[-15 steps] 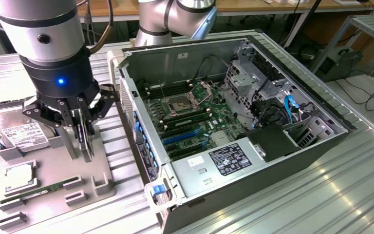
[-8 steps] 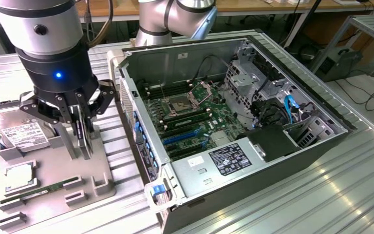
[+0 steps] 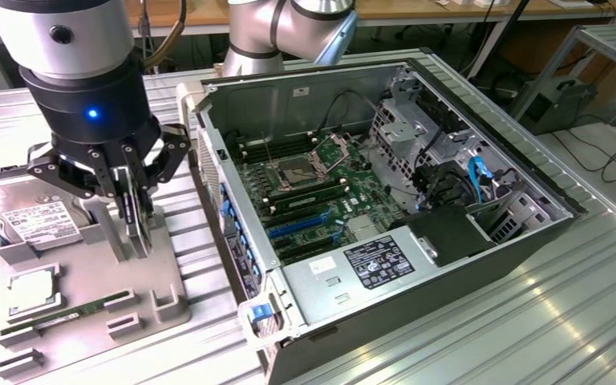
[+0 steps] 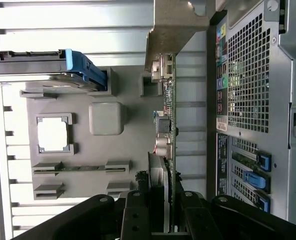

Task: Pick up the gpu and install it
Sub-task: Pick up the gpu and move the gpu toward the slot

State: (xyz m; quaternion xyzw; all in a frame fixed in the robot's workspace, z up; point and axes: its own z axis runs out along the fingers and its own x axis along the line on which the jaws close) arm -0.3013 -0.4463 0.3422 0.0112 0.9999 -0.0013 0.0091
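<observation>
Gpu gripped at the tray, not yet in the case

The pincer (image 3: 126, 192) is closed to a narrow gap on the top edge of the gpu (image 3: 137, 228); the gpu stands on edge at its slot in the grey tray (image 3: 126, 297), beside the open computer case (image 3: 286, 88); whether it has lifted clear I cannot tell; the blue slots (image 3: 292, 228) inside look empty, so the grasp seems done; carrying over and seating are left.

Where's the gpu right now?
The gpu stands on edge on the gray tray at the exterior view's left, between the fingers of the gripper, next to the hard drive and outside the computer case.
</observation>
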